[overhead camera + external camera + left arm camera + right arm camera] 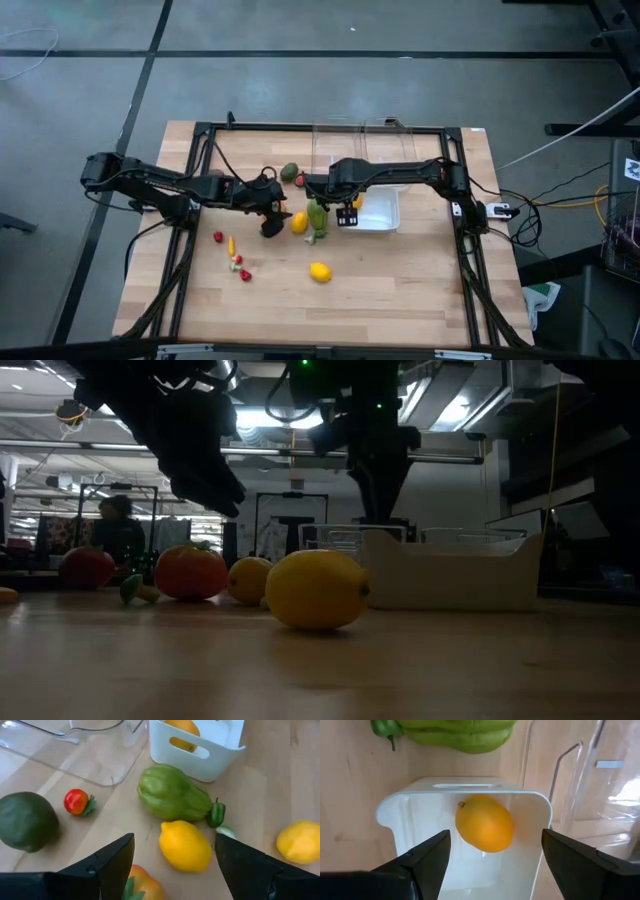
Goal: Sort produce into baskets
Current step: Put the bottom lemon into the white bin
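Observation:
A white tub (380, 212) stands mid-table with an orange-yellow fruit (485, 822) lying on its floor. Two clear tubs (365, 145) stand behind it. My right gripper (496, 834) is open above the white tub's left end, over that fruit. My left gripper (174, 840) is open and empty, above a lemon (185, 845) and an orange-red tomato (142, 885). A long green ribbed piece (172, 792) lies next to the white tub, with a small green pepper (216, 814) beside it. A second lemon (320, 271) lies nearer the front.
A dark green round fruit (25, 820) and a small red tomato (76, 801) lie on the far side, near the clear tubs (85, 750). Several tiny red and yellow bits (236, 258) lie at front left. Bare wood (420, 290) lies at front right.

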Robot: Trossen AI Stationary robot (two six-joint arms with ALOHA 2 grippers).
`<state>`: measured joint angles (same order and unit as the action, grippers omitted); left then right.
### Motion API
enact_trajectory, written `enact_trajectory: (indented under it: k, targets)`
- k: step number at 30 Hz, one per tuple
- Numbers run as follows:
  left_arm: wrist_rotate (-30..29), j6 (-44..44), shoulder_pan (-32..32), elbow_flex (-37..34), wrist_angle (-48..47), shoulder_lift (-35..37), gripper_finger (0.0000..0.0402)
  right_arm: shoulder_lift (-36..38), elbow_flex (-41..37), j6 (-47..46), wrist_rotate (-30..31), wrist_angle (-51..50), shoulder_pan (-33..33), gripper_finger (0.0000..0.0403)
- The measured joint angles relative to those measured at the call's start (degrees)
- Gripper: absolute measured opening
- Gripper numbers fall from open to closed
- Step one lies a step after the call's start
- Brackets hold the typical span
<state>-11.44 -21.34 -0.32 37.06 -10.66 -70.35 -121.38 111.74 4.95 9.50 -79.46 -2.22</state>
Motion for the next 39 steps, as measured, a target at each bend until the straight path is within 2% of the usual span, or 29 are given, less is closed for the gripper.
enact_trajectory:
  k: [5,13,15,20,27,39]
  targets:
    - [-0.11,-0.54,1.95,0.00,-1.34,0.35,0.0273,0.04,0.87,-0.06,0.00,0.00,0.00,0.0310]
    - [-0.13,5.34,3.06,0.00,-0.74,0.35,0.0273,0.04,0.90,-1.27,-0.09,0.66,0.00,0.0310]
    - [-0.11,6.22,3.04,0.00,-0.76,0.35,0.0273,0.11,0.90,-1.77,-1.84,2.32,0.00,0.0310]
    - [-0.12,6.48,3.06,0.00,-0.82,0.35,0.0273,2.30,0.90,-0.24,-10.92,6.96,0.00,0.0310]
    - [-0.11,6.34,3.06,0.00,-0.73,0.35,0.0273,7.13,0.92,-1.63,-11.02,9.68,0.53,0.0310]
    - [-0.11,6.29,3.06,0.00,-0.74,0.37,0.0273,7.69,0.87,-12.73,-13.20,9.81,10.27,0.0310]
